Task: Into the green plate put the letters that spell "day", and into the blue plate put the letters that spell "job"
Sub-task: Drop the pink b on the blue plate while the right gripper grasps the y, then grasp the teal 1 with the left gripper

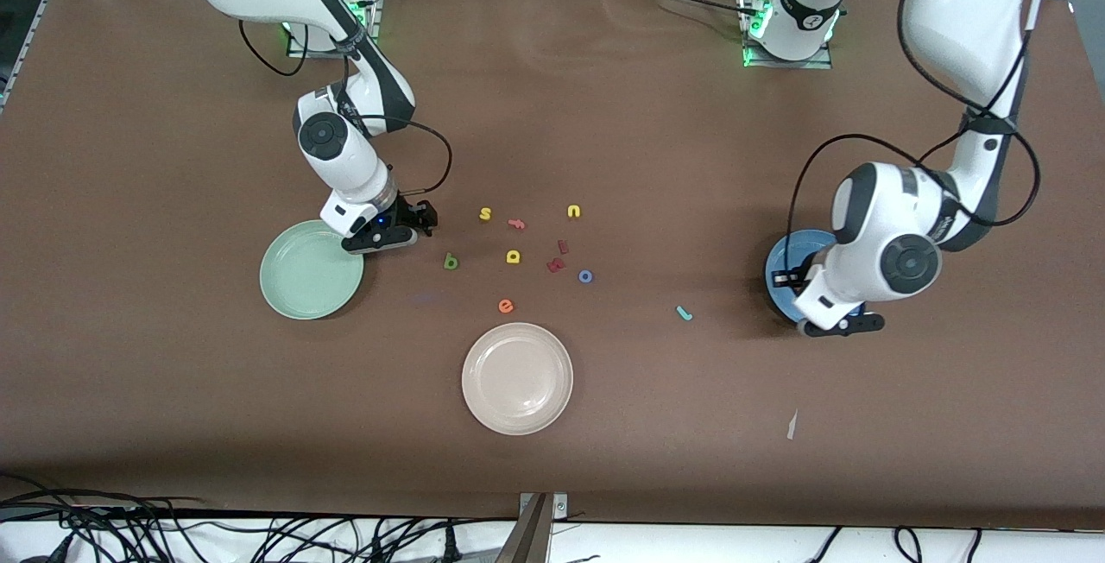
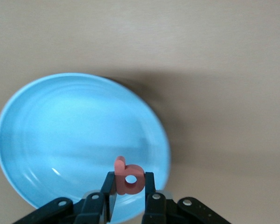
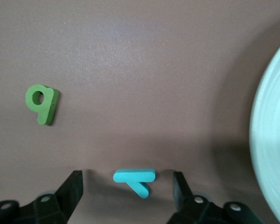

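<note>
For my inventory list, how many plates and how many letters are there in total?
Plates: 3, green plate, blue plate, cream plate.
Letters: 12, counting the b in the left gripper and the y between the right gripper's open fingers.
Total: 15.

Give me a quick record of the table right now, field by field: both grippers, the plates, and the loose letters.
left gripper: over the round blue plate, jaws shut on the coral-red letter b
right gripper: low beside the pale green plate, jaws open around the teal letter y, not yet gripped
green plate contents: none visible
dark green letter b: on table near right gripper
yellow letter a: on table, mid-cluster
blue ring letter o: on table
teal hook letter j: on table, toward blue plate
cream-white plate: nearest the front camera
</note>
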Tool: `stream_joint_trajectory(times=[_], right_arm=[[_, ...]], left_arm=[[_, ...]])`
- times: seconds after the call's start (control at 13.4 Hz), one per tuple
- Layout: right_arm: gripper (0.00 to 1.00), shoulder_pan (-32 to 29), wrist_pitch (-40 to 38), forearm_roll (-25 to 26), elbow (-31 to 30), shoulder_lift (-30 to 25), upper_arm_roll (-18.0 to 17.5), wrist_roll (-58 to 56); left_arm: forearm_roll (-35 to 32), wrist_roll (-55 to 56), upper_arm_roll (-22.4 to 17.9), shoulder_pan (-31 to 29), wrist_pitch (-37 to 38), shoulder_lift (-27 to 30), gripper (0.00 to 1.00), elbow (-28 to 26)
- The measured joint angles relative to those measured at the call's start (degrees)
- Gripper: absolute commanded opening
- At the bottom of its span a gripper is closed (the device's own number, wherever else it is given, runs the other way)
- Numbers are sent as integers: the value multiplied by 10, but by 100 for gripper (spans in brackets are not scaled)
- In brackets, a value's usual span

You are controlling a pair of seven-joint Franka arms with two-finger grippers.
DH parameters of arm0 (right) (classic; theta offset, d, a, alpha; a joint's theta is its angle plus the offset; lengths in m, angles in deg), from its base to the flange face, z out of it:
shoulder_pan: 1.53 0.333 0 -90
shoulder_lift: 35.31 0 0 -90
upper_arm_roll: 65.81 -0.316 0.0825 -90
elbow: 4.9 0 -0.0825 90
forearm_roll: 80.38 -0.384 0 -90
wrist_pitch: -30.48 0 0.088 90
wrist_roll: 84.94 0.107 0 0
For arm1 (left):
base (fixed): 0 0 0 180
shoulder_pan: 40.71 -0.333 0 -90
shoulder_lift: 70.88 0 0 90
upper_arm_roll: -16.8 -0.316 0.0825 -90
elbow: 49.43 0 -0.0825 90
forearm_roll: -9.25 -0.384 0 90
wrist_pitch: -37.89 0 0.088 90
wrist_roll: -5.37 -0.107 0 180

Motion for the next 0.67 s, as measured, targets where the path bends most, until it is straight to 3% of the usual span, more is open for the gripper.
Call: stream_joint_trajectory(times=[0.07, 0.15, 0.22, 0.45, 0.67], right_arm=[[73, 0, 1, 0, 0, 1, 0, 0], [69, 0, 2, 0, 0, 1, 0, 0], [65, 0, 4, 0, 0, 1, 0, 0], [54, 0, 6, 0, 0, 1, 1, 0], [42, 0, 11, 2, 0, 2, 2, 0]], left_arm=[[0, -15, 0, -10, -45, 11, 11, -39], [0, -25, 0, -15, -83, 20, 48, -73], [-1, -31, 0, -17, -104, 25, 99, -96], [0, -21, 3, -18, -108, 37, 100, -102], [5, 85, 14, 4, -62, 37, 100, -51]])
